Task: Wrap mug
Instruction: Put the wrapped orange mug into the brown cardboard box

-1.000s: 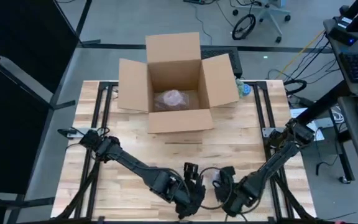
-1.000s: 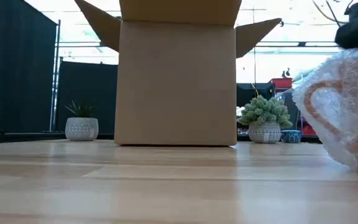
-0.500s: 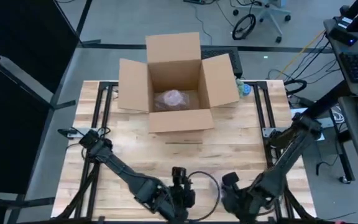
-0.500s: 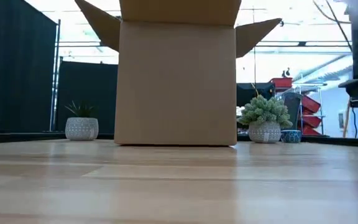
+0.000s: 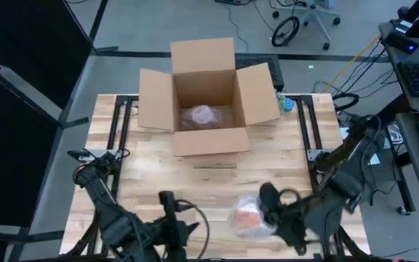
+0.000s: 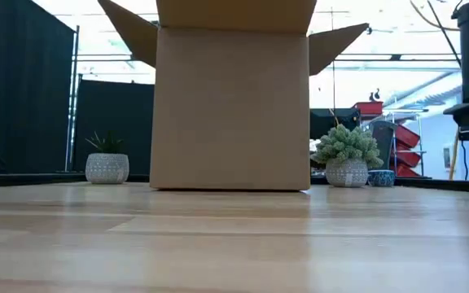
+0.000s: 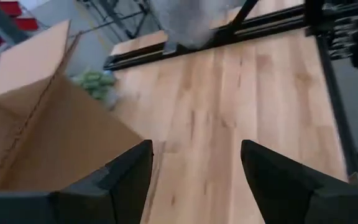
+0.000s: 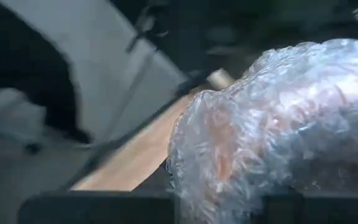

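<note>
The mug, orange under a bundle of clear bubble wrap [image 5: 247,216], hangs over the table's near right part, with my right gripper [image 5: 269,199] shut on it. The bundle fills about the right half of the right wrist view [image 8: 272,124] and does not show in the low view. My left gripper [image 5: 167,199] is near the table's near left edge, well left of the bundle. It stands open with nothing between its fingers [image 7: 194,152]. My right gripper holds the bubble-wrapped mug by the bundle's right side [image 5: 262,211], coming at it from the table's right. The wrap bulges up between the fingers [image 8: 229,186] and hides the place of contact. The bundle is lifted clear of the table.
An open cardboard box [image 5: 204,94] stands at the table's far middle with another bubble-wrapped bundle [image 5: 200,115] inside. Small potted plants [image 6: 347,156] stand on the table by the far edge. Bare wood lies between the box and the grippers.
My right gripper has risen from the table's near edge with the wrapped mug, which has left the low view and now hangs clear. My left gripper has drawn away from the bundle toward the table's left edge.
</note>
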Tool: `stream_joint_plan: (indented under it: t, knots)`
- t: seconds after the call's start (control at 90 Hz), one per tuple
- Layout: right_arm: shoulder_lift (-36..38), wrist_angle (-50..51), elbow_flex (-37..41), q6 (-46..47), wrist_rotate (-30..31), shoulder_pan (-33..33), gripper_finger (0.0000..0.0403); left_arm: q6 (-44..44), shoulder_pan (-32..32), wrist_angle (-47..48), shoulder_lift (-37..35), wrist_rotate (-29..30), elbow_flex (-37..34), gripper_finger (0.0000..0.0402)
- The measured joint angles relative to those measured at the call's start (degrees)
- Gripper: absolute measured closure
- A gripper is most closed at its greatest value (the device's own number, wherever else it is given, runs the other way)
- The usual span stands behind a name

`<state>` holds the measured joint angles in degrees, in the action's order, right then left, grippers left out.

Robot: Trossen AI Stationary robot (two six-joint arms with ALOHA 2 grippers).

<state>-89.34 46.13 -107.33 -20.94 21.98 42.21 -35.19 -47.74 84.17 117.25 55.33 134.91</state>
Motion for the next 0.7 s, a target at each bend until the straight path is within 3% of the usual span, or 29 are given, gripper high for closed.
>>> stream_joint_plan:
  t: [0.222,0.411,0.567,0.7]
  knots:
    - [-0.1,-3.9,-9.1,-14.9,2.3,-14.2,0.0375,-7.6,0.1,5.9,-0.1,0.5,-0.3,0.0169]
    - [-0.1,-4.3,-11.3,-18.3,1.4,-33.0,0.0375,-8.1,0.1,5.8,-0.1,0.8,-0.3,0.0169]
    - [-3.0,0.9,-11.3,-10.1,-9.1,-48.6,0.0375,-10.9,0.3,5.9,-0.1,0.8,-0.4,0.0169]
    - [-8.4,9.3,-11.3,-5.5,-16.3,-56.4,0.0375,-13.6,0.3,5.9,-0.1,0.7,-0.4,0.0169]
